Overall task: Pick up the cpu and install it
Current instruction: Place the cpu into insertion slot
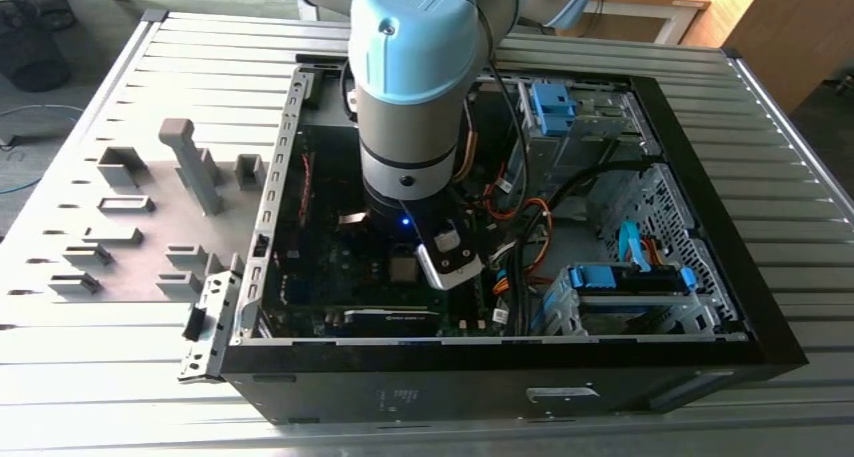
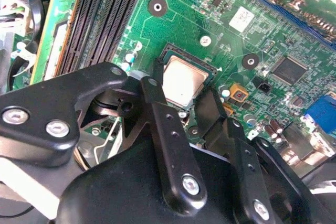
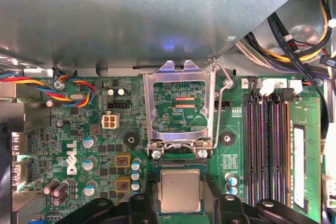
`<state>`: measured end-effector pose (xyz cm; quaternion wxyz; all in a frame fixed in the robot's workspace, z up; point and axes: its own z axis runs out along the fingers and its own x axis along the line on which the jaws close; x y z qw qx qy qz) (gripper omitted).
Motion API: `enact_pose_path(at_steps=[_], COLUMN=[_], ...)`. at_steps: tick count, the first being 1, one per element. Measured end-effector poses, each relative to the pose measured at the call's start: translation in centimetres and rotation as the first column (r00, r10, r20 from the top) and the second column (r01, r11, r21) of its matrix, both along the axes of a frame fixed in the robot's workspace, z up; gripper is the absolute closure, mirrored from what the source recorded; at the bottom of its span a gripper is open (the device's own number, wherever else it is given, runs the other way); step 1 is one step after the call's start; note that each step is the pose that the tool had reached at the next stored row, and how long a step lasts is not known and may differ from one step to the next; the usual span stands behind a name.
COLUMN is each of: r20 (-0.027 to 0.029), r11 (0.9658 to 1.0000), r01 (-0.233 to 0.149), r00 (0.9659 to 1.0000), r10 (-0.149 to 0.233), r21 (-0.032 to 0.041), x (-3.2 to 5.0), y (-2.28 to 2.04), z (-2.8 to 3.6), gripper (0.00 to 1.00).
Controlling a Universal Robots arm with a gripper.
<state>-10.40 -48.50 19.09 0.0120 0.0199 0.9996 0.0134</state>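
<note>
Hovering: gripper (image 3: 181,208) is held directly above the socket (image 3: 181,167); whether it is clamped or released cannot be told.
Cpu (image 3: 180,190): seen lying in the socket, directly beneath the gripper.
Retention bracket (image 3: 178,106): raised just beyond the gripper; latching is judged still undone.
</note>
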Motion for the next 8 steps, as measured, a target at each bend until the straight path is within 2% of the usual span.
enact_pose_path(at_steps=[1, 5, 8], r20=[0.0001, 0.0000, 0.0002], r11=[1.0000, 1.0000, 1.0000], r01=[0.000, 0.000, 0.000], r00=[1.0000, 1.0000, 1.0000], r10=[0.000, 0.000, 0.000], r21=[0.0000, 0.0000, 0.0002], x=[0.00, 0.00, 0.00], y=[0.00, 0.00, 0.00], z=[0.00, 0.04, 0.60], gripper=[0.49, 0.49, 0.49])
